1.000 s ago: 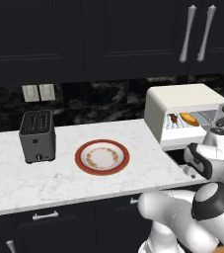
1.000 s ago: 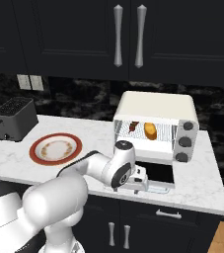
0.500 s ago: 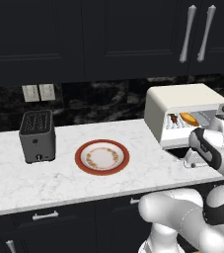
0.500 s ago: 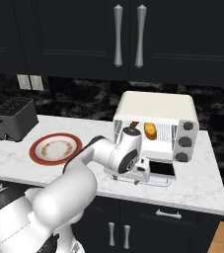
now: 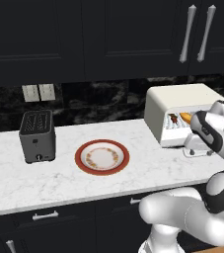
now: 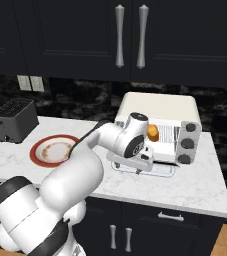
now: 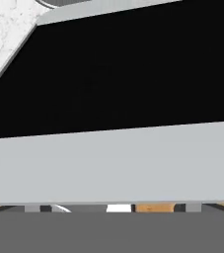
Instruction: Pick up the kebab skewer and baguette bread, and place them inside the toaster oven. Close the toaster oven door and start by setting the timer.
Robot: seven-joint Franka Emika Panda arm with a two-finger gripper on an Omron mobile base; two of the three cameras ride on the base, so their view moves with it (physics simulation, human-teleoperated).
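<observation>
A: Checking oven (image 6: 157, 107) — skewer (image 5: 173, 119) and bread (image 6: 153, 132) on the rack inside, door (image 6: 157, 170) partly raised off tabletop (image 6: 195, 186).
B: Jaws?
A: Wide, nothing held, low over the door glass (image 7: 113, 74). Plate (image 5: 102, 157) and toaster (image 5: 36, 136) well left.
</observation>
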